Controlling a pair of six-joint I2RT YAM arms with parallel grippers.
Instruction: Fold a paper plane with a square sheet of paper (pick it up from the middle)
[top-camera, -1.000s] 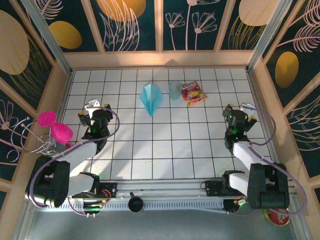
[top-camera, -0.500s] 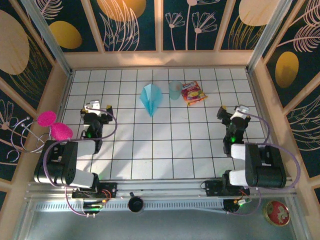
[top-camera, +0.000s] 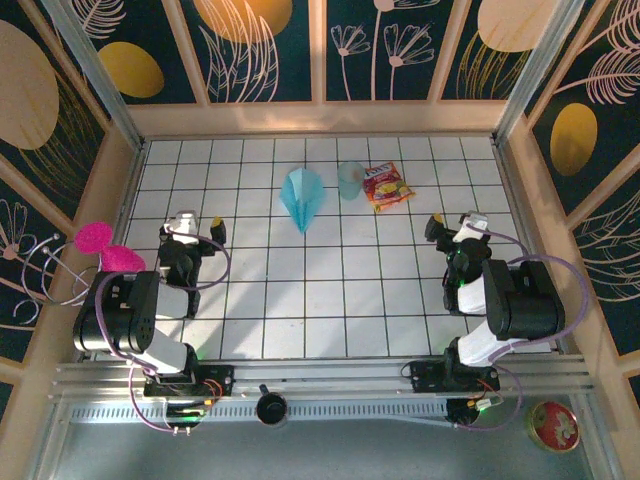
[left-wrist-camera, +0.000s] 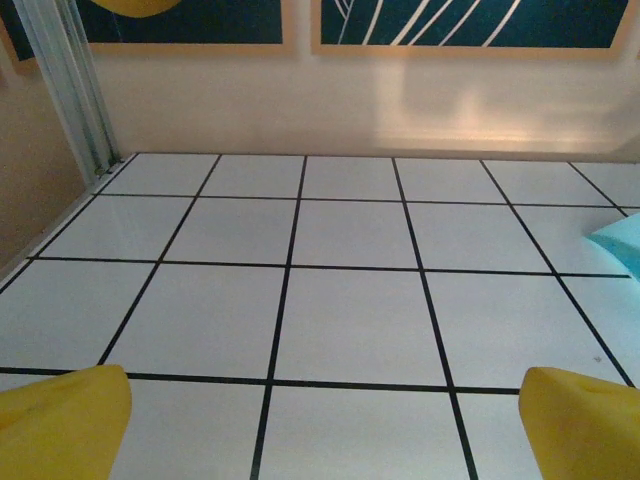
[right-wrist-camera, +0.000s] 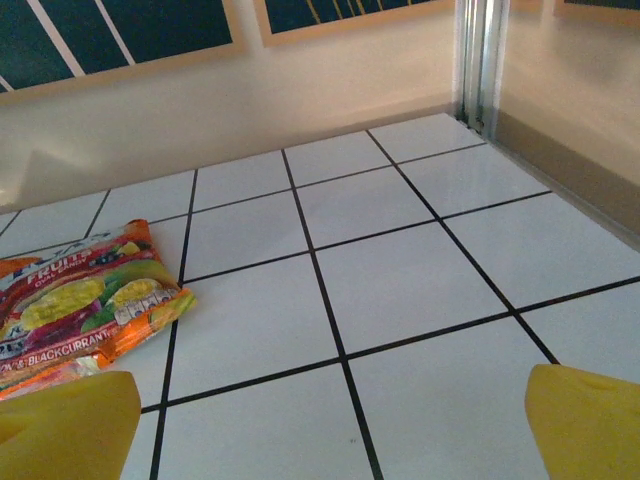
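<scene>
one paper plane (top-camera: 303, 198) of light teal paper lies flat on the white tiled table (top-camera: 330, 300), toward the far middle, its point aimed at the near edge. just to its right stands one pale blue translucent cup (top-camera: 350, 180); what it holds cannot be told. one red-and-yellow snack packet (top-camera: 388, 187) lies just right of the cup. two grippers flank the scene, well apart from all three: the left gripper (top-camera: 197, 222) and the right gripper (top-camera: 455, 222) each have jaws spread wide with nothing between the yellow fingertips (left-wrist-camera: 60, 420). one round red tin (top-camera: 553, 425) sits off the table, near right.
</scene>
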